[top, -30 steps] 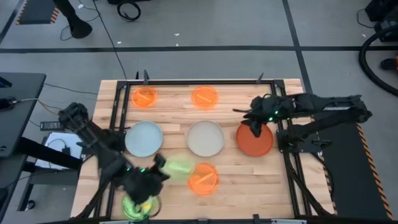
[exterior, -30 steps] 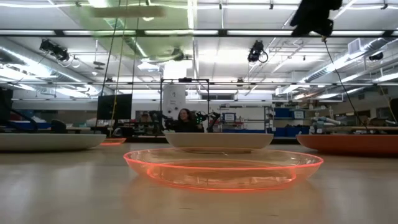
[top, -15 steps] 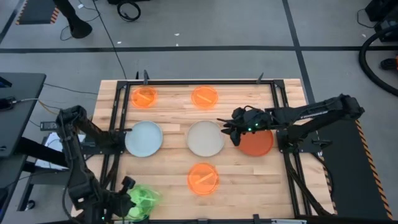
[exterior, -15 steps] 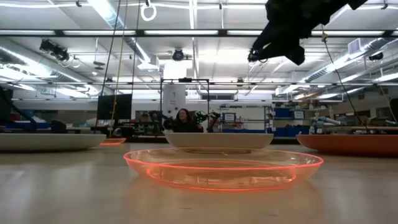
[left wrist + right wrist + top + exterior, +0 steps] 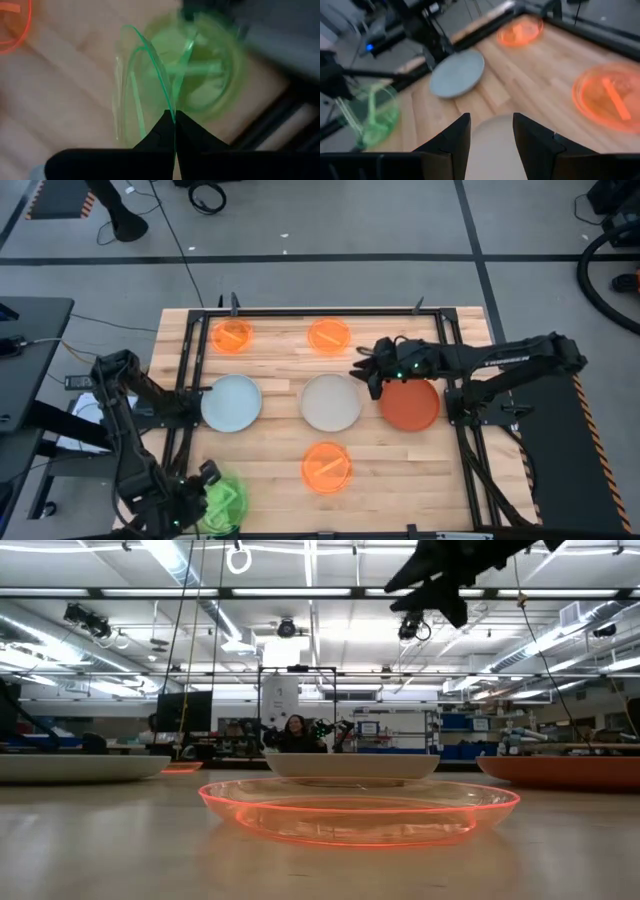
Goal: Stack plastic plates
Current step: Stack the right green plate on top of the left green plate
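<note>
Green plate [image 5: 150,95] is pinched by its rim in the left gripper [image 5: 174,122] at the table's near left corner, over another green plate [image 5: 210,85]. The right gripper [image 5: 491,131], fingers spread, is held above the white plate [image 5: 331,402], beside the red plate [image 5: 411,404].

no legible txt, no labels, brands, nos. or signs anywhere
</note>
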